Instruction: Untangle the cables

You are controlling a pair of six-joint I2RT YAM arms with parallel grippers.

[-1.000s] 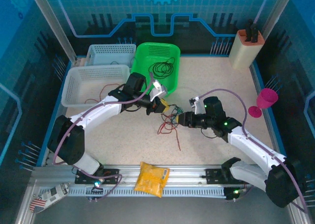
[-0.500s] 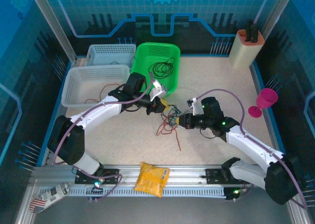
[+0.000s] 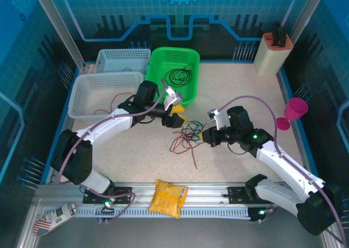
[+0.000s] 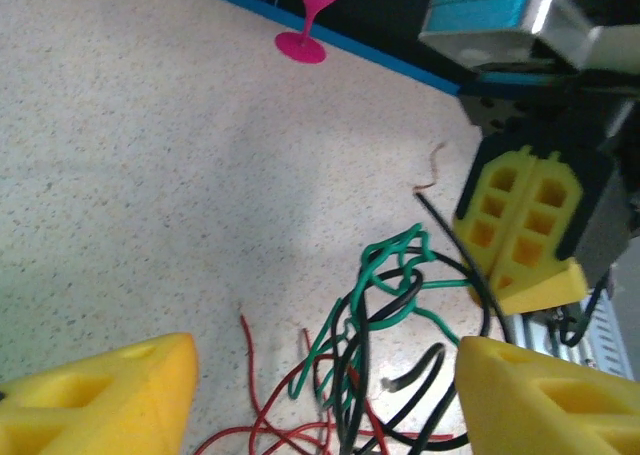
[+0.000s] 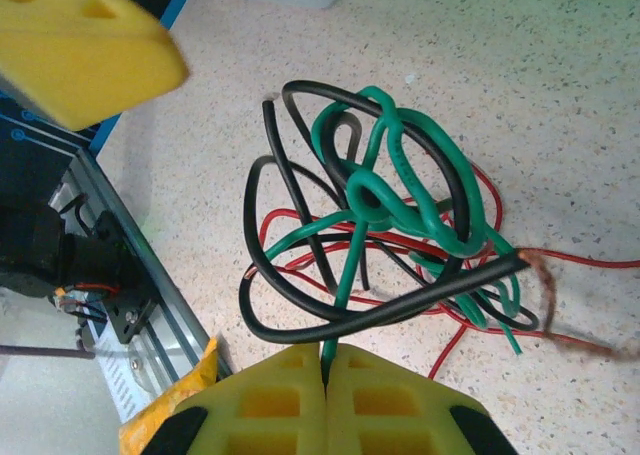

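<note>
Knotted red, green and black cables [image 3: 187, 136] lie mid-surface [image 3: 136, 161], with one loose red strand trailing toward the near edge. The right tool [image 5: 325, 360], pressed together, pinches a green strand. The left tool [image 3: 176, 117] is spread wide beside the knot.

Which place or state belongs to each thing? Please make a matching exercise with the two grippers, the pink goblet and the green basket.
Things:
1. left gripper
2. right gripper
3. pink goblet
4. green basket

Places or states:
a. holds a coiled black cable
b. open
c. stands at the right edge of the table
d. shut on the green cable

Pairs: 1-b, 2-d, 3-c, 4-a
</note>
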